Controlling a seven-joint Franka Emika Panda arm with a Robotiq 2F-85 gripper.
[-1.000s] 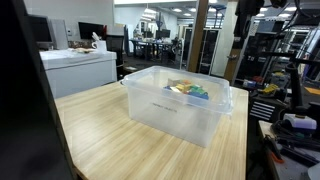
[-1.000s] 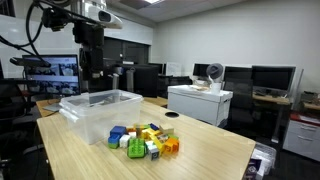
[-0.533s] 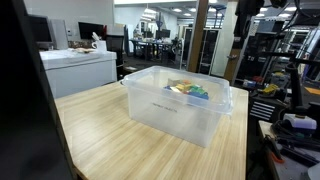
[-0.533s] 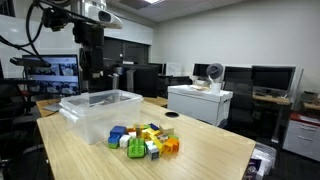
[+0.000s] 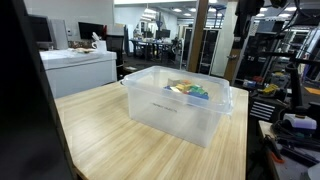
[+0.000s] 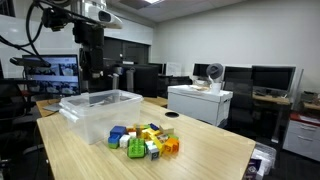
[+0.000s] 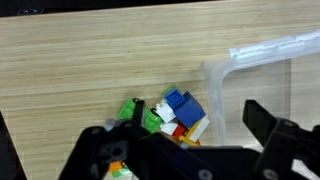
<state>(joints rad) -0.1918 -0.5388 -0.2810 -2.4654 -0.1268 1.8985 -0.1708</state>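
In the wrist view the gripper (image 7: 180,140) has its fingers (image 7: 100,152) spread wide, holding nothing. The block pile (image 7: 165,112) lies just ahead, nearer the left-hand finger. The clear bin (image 7: 262,60) crowds the right-hand one, so centre over the blocks, clear of that rim.

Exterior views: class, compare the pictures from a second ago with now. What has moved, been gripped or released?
Nothing visibly changed. The clear plastic bin, the pile of coloured toy bricks beside it on the pale wooden table, and the raised pincer all stay as they were.
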